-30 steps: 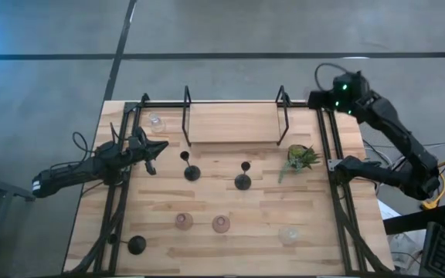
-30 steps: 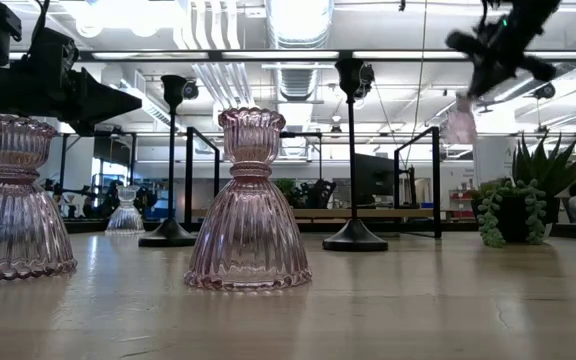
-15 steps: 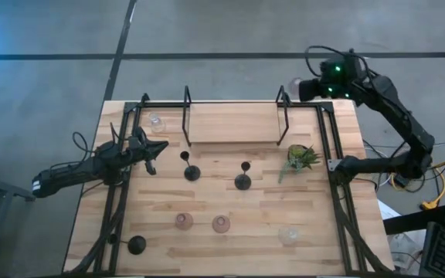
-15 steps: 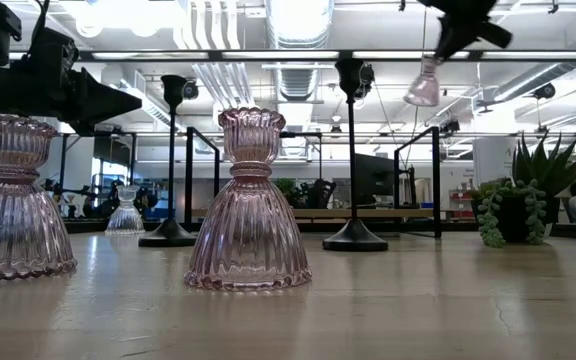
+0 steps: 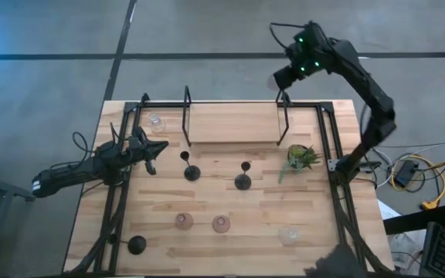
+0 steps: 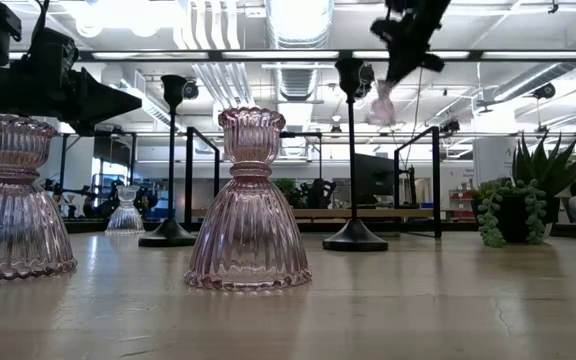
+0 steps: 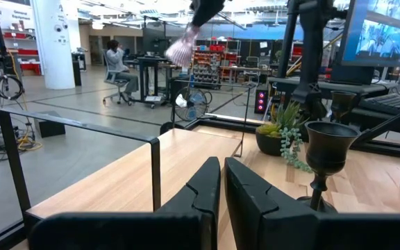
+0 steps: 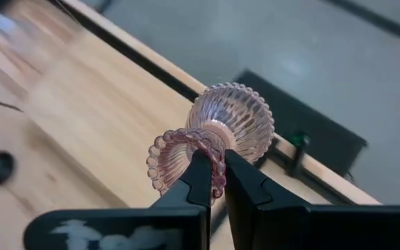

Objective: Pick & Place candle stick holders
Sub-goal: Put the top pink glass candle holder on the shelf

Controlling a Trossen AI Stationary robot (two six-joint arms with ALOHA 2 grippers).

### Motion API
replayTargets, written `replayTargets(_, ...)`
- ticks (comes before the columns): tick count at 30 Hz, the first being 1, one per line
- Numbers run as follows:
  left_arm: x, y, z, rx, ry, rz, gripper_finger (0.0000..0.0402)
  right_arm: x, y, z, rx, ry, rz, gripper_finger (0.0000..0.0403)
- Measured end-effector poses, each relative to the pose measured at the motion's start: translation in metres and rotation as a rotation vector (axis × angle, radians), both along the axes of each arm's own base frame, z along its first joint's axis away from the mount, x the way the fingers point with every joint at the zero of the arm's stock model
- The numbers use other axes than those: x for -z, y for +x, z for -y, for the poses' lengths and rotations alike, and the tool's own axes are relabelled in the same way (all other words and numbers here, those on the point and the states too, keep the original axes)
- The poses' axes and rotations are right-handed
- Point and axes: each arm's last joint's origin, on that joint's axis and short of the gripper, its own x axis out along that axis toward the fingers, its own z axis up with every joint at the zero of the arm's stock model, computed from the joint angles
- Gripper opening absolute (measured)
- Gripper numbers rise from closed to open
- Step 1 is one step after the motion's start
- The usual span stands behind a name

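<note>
While the right gripper (image 8: 215, 182) holds a pink glass holder (image 8: 217, 135) high over the table's far edge, a slip is the risk.
Its fingers pinch only the beaded rim, so a swing could twist the glass loose onto the raised shelf (image 5: 234, 123) or the floor. Left gripper (image 5: 151, 150) waits shut and empty at the left rail, near a black holder (image 5: 191, 169).

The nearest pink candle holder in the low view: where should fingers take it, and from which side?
Grip the pink candle holder at its narrow waist, just under the cup, probably coming down from above. It stands upright, and the ribbed skirt flares wide below, so the waist is the slimmest part. The right gripper holds another pink holder by the rim of its cup.
</note>
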Motion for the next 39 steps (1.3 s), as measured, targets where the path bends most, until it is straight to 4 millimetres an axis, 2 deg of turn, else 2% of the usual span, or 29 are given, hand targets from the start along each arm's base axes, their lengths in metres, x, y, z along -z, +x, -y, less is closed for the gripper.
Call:
replayTargets(6,0.0,0.0,0.0,0.0,0.0,0.0,0.0026,0.013,0.016,0.022,-0.132,0.036,-0.044,0.001)
replayTargets(15,0.0,0.0,0.0,0.0,0.0,0.0,0.0026,0.052,0.034,0.043,-0.294,0.095,-0.128,0.001)
replayTargets(29,0.0,0.0,0.0,0.0,0.0,0.0,0.0026,0.104,0.052,0.061,-0.497,0.187,-0.268,0.001)
replayTargets(39,0.0,0.0,0.0,0.0,0.0,0.0,0.0026,0.11,0.055,0.062,-0.599,0.151,-0.294,0.001)
